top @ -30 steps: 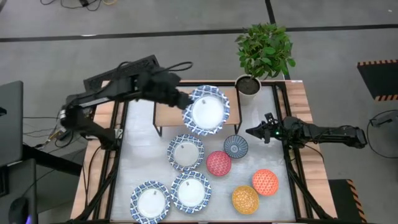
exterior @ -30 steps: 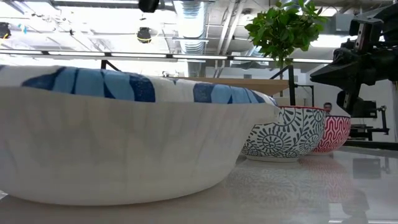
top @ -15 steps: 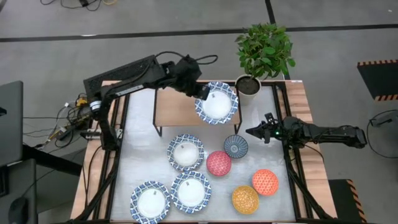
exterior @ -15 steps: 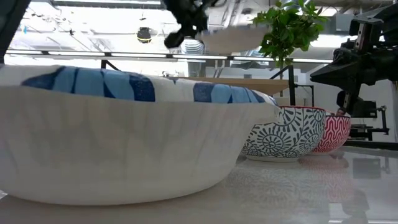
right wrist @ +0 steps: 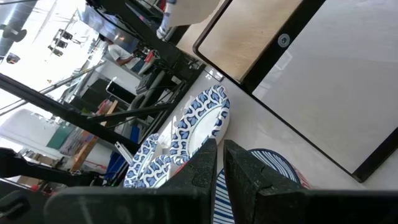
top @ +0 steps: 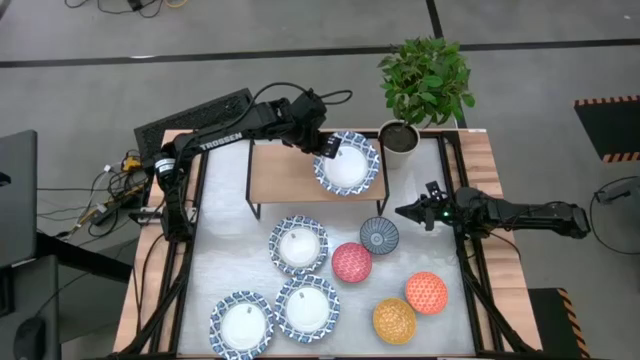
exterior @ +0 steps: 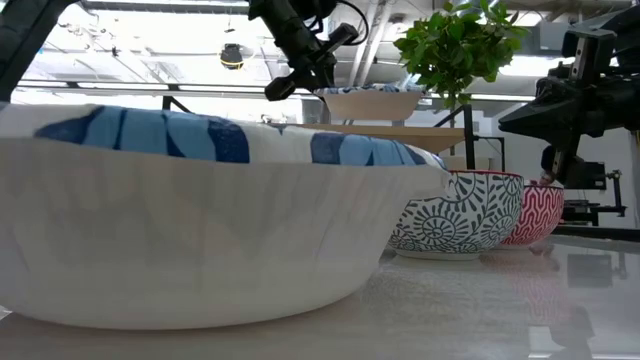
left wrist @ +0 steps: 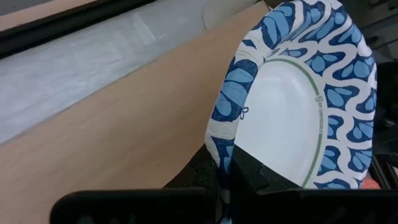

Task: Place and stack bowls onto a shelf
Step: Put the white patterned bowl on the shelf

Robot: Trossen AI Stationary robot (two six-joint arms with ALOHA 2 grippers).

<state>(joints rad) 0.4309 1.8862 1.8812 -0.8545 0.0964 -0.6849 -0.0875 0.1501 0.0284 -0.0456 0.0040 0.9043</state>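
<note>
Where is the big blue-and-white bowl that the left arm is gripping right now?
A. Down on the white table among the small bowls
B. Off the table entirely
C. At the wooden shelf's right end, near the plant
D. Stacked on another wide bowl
C: the left gripper is shut on the rim of the wide blue-and-white bowl, which sits over the right end of the wooden shelf, beside the potted plant.

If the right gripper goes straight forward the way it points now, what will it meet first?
Probably the grey-blue small bowl. The right gripper, fingers nearly shut, points across the table toward it; its height is unclear, so it might pass above.
</note>
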